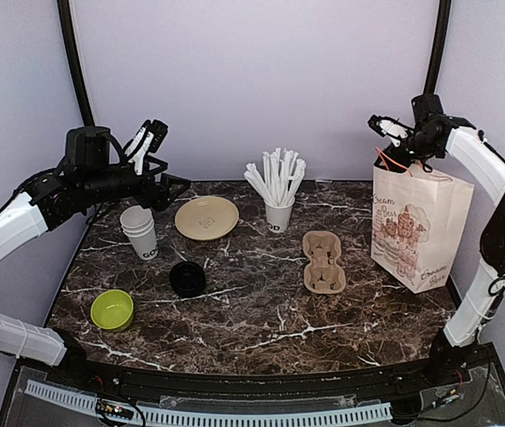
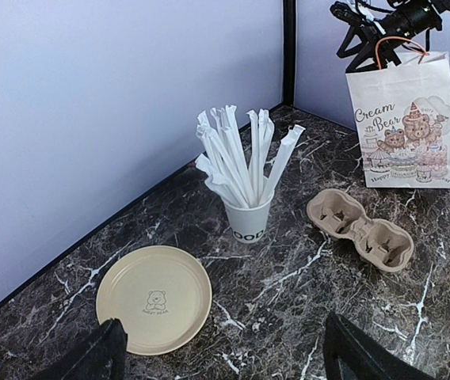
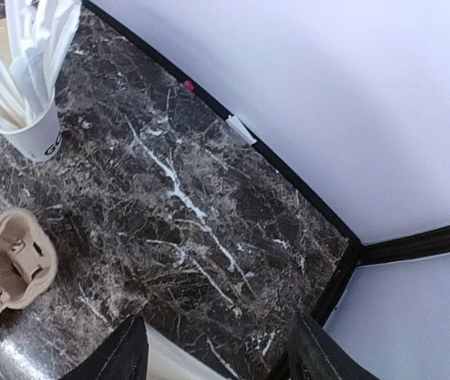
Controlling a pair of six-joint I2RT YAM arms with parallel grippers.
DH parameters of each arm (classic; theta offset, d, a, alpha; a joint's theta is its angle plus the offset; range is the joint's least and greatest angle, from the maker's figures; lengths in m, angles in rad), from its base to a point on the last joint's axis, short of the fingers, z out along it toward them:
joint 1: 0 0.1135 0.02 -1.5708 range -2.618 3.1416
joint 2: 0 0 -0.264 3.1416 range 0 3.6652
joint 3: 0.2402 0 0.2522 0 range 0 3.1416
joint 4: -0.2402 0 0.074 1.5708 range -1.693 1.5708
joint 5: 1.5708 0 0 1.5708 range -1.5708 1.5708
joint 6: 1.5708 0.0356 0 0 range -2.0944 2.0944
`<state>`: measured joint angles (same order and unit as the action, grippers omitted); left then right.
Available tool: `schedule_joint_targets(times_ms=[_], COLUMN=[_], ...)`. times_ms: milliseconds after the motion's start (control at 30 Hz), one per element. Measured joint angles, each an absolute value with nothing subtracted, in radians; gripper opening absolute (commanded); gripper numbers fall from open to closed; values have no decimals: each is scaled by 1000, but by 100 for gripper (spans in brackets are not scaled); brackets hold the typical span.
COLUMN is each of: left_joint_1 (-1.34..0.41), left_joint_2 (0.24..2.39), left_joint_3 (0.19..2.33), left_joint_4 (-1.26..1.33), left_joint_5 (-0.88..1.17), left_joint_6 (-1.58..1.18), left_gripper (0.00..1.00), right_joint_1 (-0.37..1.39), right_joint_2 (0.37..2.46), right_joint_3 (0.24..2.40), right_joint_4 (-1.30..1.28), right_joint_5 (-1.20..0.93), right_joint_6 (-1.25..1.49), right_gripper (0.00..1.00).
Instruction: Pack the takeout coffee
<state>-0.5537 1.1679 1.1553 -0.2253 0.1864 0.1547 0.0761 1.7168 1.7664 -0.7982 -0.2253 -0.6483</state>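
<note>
**Coffee not yet assembled: cups and lids stand apart**

Nearest on the table (image 1: 261,320) sit a green bowl (image 1: 112,309) and the stack of black lids (image 1: 187,278); behind them, at the left, the nested white cups (image 1: 139,233) stand lidless, so no finished coffee is in sight; the cup carrier (image 1: 324,262) lies empty mid-table; the paper bag (image 1: 417,233) stands upright at the right.

The left fingers (image 2: 90,356) gape wide over the far left of the table, near the cups, holding nothing; the right fingers (image 3: 122,352) stand moderately apart over the bag's mouth, gripping nothing I can see.

Risks: the nested cups may lift together; the light bag may tip if the right arm snags its orange handle (image 2: 380,47).

Only the top view shows the cups and lids; the left wrist view misses them, yet shows the bear mark on the plate (image 2: 154,298).
</note>
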Motion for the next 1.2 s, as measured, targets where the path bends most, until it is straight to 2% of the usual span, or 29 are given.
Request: schedule_joint_targets(times_ms=[267,433,600,833,900,1033,1200], left_joint_1=[-554,-554,-554,-554,-554,-554,-554], left_joint_2=[1178,1181,1187,1224,1237,1243,1243], left_joint_3=[1155,1148,1147,1147,1147,1147,1147], left_joint_4=[-225,-225,-225,-226,-226,-231,-234], left_joint_5=[182,175,176,181,183,183,182], left_joint_6=[168,174,174,172,172,171,171], left_gripper=[89,89,89,89,89,89,89], right_joint_1=[76,69,56,19,-2,-46,-75], right_joint_2=[1735,1660,1541,1333,1317,1301,1328], right_joint_3=[1799,1755,1766,1663,1647,1614,1611], right_joint_4=[-726,-756,-821,-847,-859,-913,-1017], right_joint_5=[-212,-203,-183,-141,-143,-125,-78], right_joint_6=[-602,-573,-518,-458,-451,-455,-470], right_gripper=[59,59,73,76,74,60,51])
